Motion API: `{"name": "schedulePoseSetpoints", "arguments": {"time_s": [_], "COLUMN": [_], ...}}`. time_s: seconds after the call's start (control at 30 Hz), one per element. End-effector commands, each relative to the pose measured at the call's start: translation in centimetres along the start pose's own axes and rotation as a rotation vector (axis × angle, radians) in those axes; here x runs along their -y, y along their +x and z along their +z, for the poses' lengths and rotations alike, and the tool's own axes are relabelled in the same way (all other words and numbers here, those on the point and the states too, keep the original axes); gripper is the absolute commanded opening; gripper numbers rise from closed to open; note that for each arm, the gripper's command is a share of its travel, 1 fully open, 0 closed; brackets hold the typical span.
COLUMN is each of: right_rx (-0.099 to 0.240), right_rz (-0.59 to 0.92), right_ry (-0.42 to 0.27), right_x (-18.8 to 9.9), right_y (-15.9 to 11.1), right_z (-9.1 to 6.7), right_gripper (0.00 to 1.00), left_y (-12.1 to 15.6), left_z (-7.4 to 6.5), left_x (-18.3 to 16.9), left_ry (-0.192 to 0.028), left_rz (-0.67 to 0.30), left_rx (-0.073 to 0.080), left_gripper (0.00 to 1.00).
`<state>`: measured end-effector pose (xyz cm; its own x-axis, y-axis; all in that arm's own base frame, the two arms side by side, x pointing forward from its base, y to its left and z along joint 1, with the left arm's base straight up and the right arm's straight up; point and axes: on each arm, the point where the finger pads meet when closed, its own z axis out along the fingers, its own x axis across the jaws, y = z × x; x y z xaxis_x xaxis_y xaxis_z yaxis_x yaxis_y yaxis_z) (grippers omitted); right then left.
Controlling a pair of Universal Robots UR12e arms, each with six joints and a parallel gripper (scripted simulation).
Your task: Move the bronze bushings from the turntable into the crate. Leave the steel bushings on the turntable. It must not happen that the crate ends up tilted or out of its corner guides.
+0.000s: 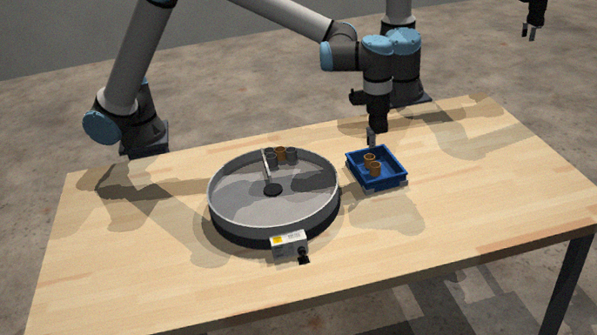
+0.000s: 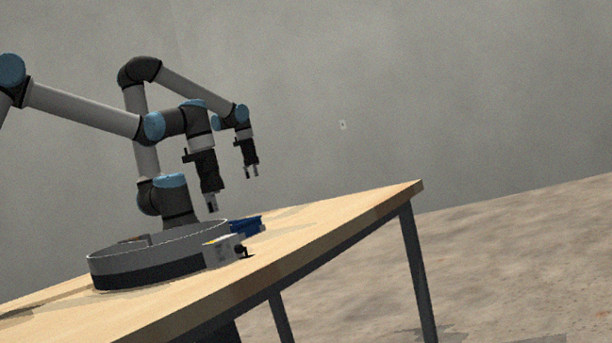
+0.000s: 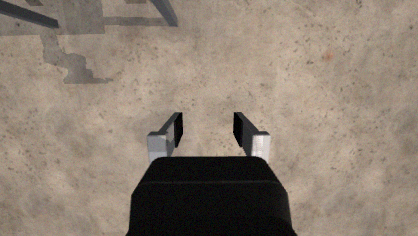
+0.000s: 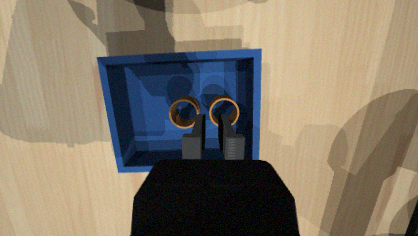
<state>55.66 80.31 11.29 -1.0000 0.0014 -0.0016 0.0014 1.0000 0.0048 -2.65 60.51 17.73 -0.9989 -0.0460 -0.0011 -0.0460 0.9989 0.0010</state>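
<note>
the right end effector (image 1: 370, 139) (image 2: 212, 203) (image 4: 211, 125) is open a little, holds nothing, and is above the blue crate (image 1: 391, 182) (image 2: 246, 229) (image 4: 110, 115). two bronze bushings (image 1: 370, 161) (image 1: 374, 169) (image 4: 172, 112) (image 4: 237, 114) stand inside, near each other. the crate sits flat. the turntable (image 1: 316, 214) (image 2: 143, 257) is beside it, with one bronze bushing (image 1: 280, 154) in with the steel bushings (image 1: 291, 154) (image 1: 271, 160), by a thin wall (image 1: 267, 167). a white box (image 1: 289, 246) (image 2: 222, 251) is at its front. the left end effector (image 1: 528, 32) (image 2: 251, 171) (image 3: 208, 122) is wide open, holding nothing, past the surface (image 1: 151, 289) (image 2: 153, 315) edge, with room around it.
</note>
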Motion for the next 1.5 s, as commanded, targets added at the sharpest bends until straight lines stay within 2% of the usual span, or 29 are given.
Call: {"name": "schedulePoseSetpoints", "arguments": {"time_s": [0.0,0.13,1.47], "right_rx": [0.0,0.0,-0.002], "right_rz": [0.0,0.0,0.0], "right_ry": [-0.001,-0.001,0.003], "right_x": [-0.09,-0.09,0.04], "right_y": [-0.12,-0.12,-0.07], "right_z": [-1.96,-2.59,-2.28], "right_gripper": [0.38,0.38,0.38], "left_y": [0.19,0.19,0.19], "left_z": [0.03,0.03,0.03], "left_x": [0.16,0.16,0.16], "left_ry": [0.001,0.001,0.001], "left_rz": [-0.001,-0.001,-0.001], "left_rx": [-0.001,-0.001,-0.001], "left_gripper": [1.0,1.0,1.0]}}
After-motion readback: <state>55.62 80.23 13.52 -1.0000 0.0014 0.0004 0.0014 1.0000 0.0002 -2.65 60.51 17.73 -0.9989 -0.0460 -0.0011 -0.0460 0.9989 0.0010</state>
